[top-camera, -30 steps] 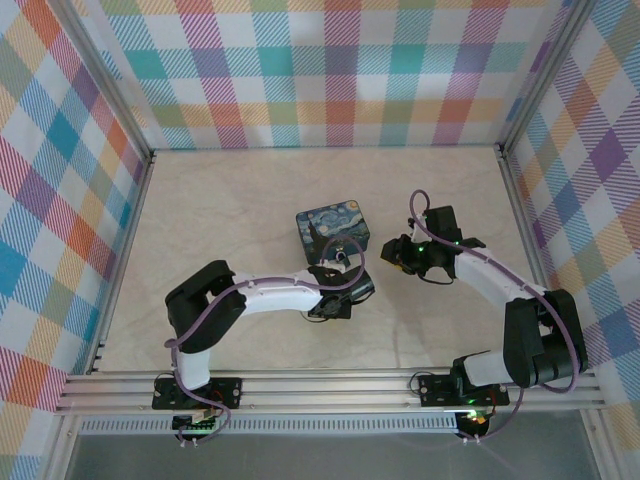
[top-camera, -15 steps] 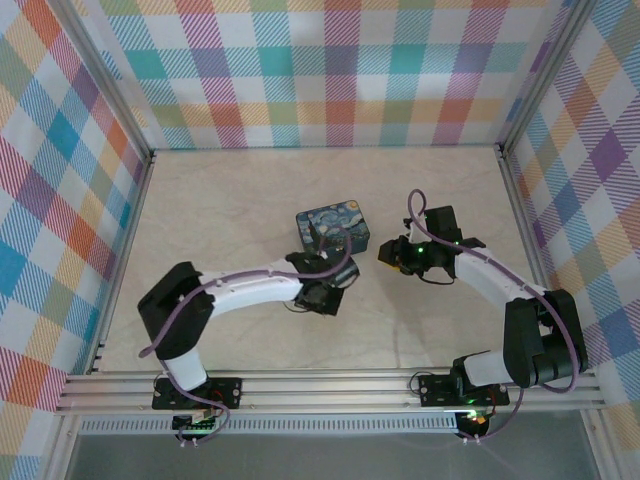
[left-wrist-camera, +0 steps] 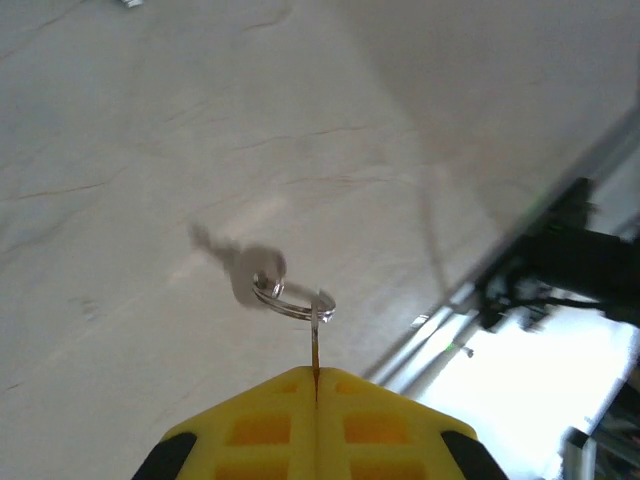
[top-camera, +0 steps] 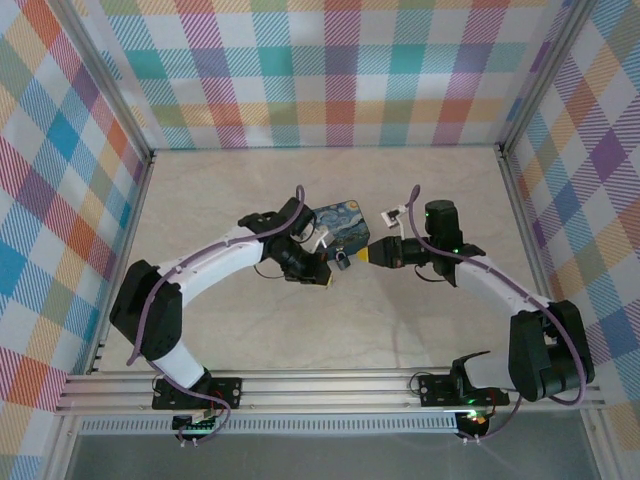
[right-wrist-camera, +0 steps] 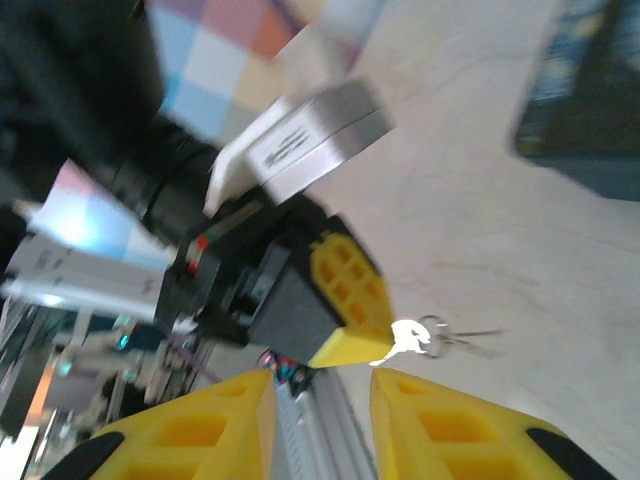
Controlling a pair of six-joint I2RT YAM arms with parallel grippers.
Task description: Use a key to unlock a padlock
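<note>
Both arms have risen since a second ago: my left claw (left-wrist-camera: 316, 378) pinches the key ring (left-wrist-camera: 292, 298) by a thin blade, the key (left-wrist-camera: 238, 266) dangling just near the painted tin (top-camera: 348, 225), probably light, stiff and slippery, best gripped flat across its head by my spread right claw (right-wrist-camera: 320, 400).

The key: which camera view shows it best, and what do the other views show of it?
Left wrist: the key stands edge-on, pinched in the shut left gripper, with a ring hanging from it. Right wrist shows it as a glaring white blob; top external shows a tiny speck.
</note>
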